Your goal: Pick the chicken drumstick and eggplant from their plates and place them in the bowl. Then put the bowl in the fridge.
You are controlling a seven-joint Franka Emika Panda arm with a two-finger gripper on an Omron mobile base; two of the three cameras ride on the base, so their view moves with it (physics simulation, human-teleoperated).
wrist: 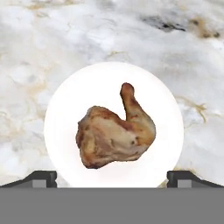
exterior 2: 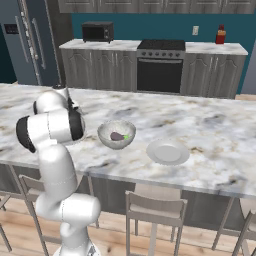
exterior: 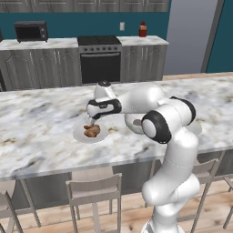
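On the marbled grey-and-white stone island counter (exterior: 41, 118), toward its near edge, lay one plain round flat white plate (exterior: 103, 135) bearing a lumpy golden-brown roasted chicken drumstick (exterior: 92, 131); in the hand view the same drumstick (wrist: 114, 133) sat near the centre of its plate (wrist: 65, 105), thin bone end pointing away from the fingers. Directly above it hung the white arm's two-finger gripper (exterior: 90, 123), not touching the meat, its dark fingertips (wrist: 43, 178) spread wide, one at each side of the plate, with nothing held. Further along the same near edge, seen from the right base view, stood a round, deep, pale grey-white glassy bowl (exterior 2: 107, 140) with speckled sides, containing a small dark purple eggplant piece with a green end (exterior 2: 119, 135). Just beside the bowl, apart from it, lay a second flat white plate (exterior 2: 168, 151), bare. Against the far wall stood a tall dark grey two-door fridge with long silver handles (exterior 2: 30, 42), doors closed, well apart from the counter items.
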